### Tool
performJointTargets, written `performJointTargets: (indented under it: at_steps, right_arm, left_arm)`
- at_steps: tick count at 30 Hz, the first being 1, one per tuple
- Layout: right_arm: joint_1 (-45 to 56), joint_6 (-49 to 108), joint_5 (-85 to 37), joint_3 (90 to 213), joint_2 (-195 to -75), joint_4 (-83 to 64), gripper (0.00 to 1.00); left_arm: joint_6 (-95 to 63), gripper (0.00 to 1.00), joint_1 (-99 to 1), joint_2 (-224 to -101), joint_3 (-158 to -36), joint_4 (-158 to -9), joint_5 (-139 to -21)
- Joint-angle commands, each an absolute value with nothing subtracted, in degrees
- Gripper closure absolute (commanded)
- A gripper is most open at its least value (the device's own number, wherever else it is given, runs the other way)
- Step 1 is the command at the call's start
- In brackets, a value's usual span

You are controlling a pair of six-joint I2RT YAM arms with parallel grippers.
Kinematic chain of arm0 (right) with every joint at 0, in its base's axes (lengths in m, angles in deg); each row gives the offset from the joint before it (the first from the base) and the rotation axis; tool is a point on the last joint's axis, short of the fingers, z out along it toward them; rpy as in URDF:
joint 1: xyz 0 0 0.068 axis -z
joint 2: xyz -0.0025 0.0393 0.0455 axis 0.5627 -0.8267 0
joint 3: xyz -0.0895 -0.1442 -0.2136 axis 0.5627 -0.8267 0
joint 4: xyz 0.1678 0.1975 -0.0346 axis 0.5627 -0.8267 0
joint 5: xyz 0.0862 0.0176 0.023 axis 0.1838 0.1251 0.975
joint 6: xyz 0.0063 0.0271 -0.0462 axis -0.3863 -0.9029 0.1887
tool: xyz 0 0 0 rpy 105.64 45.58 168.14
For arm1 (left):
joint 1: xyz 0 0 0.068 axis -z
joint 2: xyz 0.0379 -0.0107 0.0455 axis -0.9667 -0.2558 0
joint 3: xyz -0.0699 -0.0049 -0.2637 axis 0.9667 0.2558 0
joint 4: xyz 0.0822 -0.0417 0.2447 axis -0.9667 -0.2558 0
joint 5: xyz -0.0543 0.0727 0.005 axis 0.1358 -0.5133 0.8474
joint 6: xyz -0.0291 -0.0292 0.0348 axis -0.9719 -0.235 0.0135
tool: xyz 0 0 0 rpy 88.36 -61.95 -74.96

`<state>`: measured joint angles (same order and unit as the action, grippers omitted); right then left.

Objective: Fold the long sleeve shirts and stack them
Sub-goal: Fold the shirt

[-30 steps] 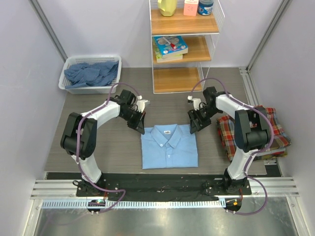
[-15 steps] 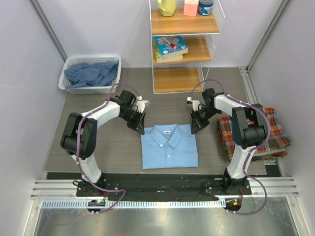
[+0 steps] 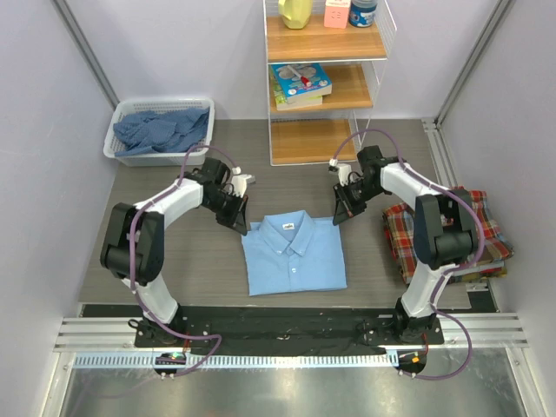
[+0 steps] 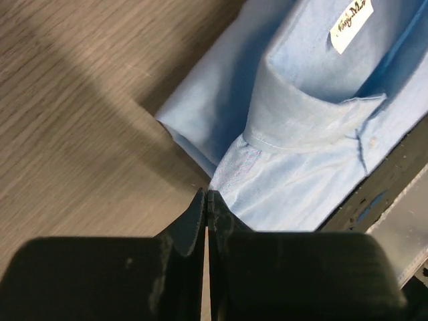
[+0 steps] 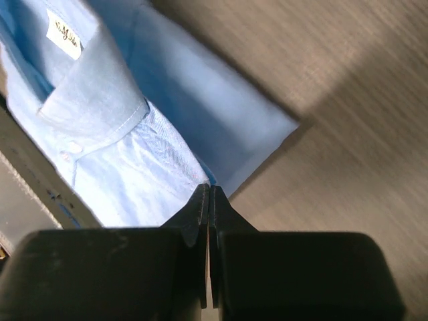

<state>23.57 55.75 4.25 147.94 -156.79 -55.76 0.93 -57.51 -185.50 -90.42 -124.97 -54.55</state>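
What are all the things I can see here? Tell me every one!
light blue shirt: 1, light blue, folded, middle of the table
dark blue shirts: a heap, count unclear, dark blue, in the basket
basket: 1, white, far left of the table
plaid shirts: a pile, count unclear, red, yellow and blue, right side
table: 1, dark brown wood
shelf: 1, wood with white frame, at the back
books: small stack, colourful, middle board
yellow thing: 1, yellow, top board, partly cut off
pink box: 1, pink, top board
blue tub: 1, blue, top board
left gripper: 1, black, shut on the shirt's far left corner
right gripper: 1, black, shut on its far right corner
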Motion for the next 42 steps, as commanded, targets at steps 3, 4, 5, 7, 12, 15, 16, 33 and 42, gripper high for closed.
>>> performJointTargets:
  at_steps: [3, 4, 5, 7, 12, 15, 16, 33, 42]
  right_arm:
    - [23.17, 52.20, 1.46, 151.76, -164.57, -47.48, 0.99]
    - [22.91, 51.58, 0.94, 151.94, -164.93, -46.68, 0.99]
    - [22.56, 50.62, 0.85, 152.12, -165.19, -46.07, 0.98]
    - [21.94, 49.91, 0.49, 152.47, -165.28, -44.66, 0.91]
    - [21.06, 47.01, 2.07, 154.05, -162.14, -44.48, 0.62]
    - [21.50, 45.78, 1.99, 154.14, -157.92, -44.74, 0.41]
    - [21.67, 45.34, 1.12, 153.70, -155.20, -44.66, 0.36]
    - [31.69, 30.22, 3.57, 136.92, -141.82, -39.65, 0.20]
    - [32.05, 29.25, 3.92, 135.07, -142.52, -38.15, 0.16]
  left_arm:
    - [-0.07, 1.00, -59.70, -192.26, -90.56, -121.54, -59.53]
    - [-0.07, 1.00, -60.23, -192.70, -90.47, -121.54, -60.07]
    - [0.02, 1.00, -61.19, -193.40, -90.03, -121.80, -60.59]
    - [0.63, 1.00, -62.25, -193.59, -89.86, -123.03, -60.86]
    - [10.01, 0.53, -63.58, -185.19, -90.03, -126.64, -46.50]
    - [14.50, 0.22, -61.39, -179.28, -93.35, -126.64, -43.46]
    - [15.83, 0.17, -60.33, -178.65, -94.94, -126.64, -43.55]
    - [19.10, 0.28, -38.53, -217.13, -135.55, -126.20, -48.28]
    - [15.14, 0.28, -36.68, -224.69, -139.78, -127.60, -48.04]
